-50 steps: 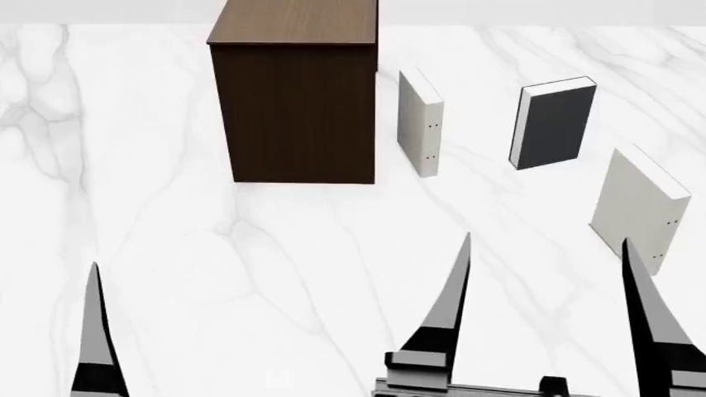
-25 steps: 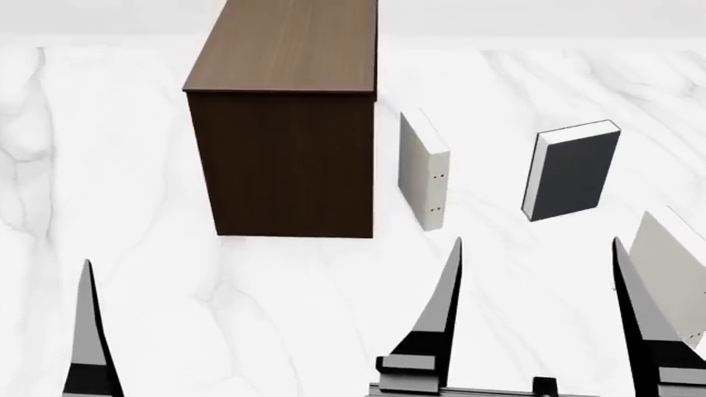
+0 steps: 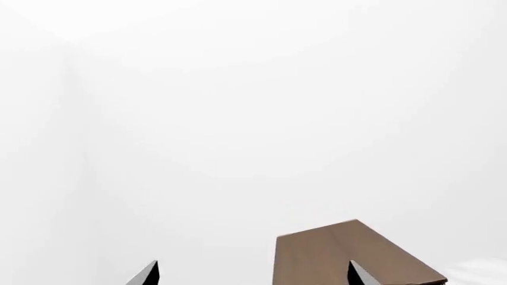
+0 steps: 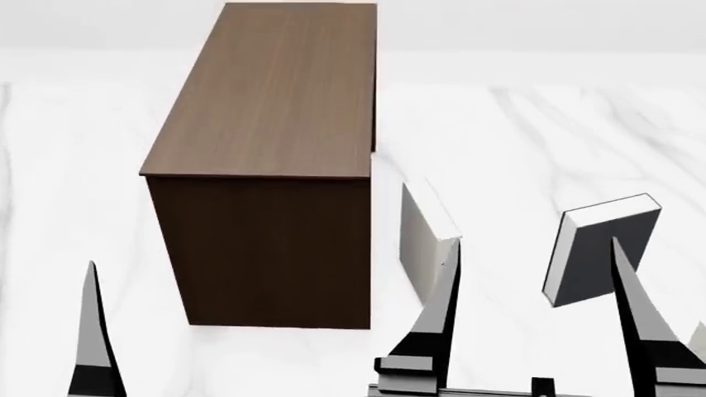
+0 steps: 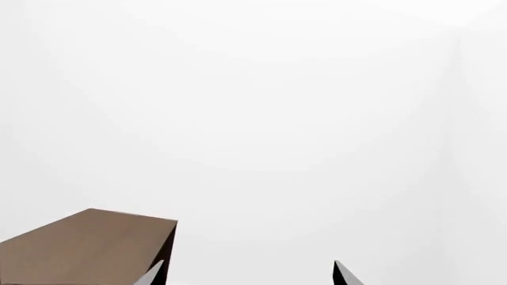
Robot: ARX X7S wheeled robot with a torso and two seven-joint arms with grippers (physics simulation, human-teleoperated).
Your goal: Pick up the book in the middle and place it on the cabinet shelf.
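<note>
The charcoal book (image 4: 604, 255) stands upright on the white marble floor, white page edges facing left. The tall brown cabinet (image 4: 264, 95) stands to its left with a bare flat top. It also shows in the left wrist view (image 3: 348, 255) and the right wrist view (image 5: 79, 243). My right gripper (image 4: 536, 244) is open and empty, short of the charcoal book; its right finger overlaps the book in the head view. My left gripper (image 3: 253, 264) is open and empty; in the head view only one of its fingers (image 4: 94, 331) shows, at the lower left.
A pale off-white book (image 4: 425, 244) stands between the cabinet and the charcoal book, partly behind my right gripper's left finger. A sliver of another pale book (image 4: 698, 337) shows at the right edge. White walls fill both wrist views.
The view has moved forward: the cabinet and books are larger and lower in the frame. The right-hand pale book has slid almost out of view. The grippers stay open.
</note>
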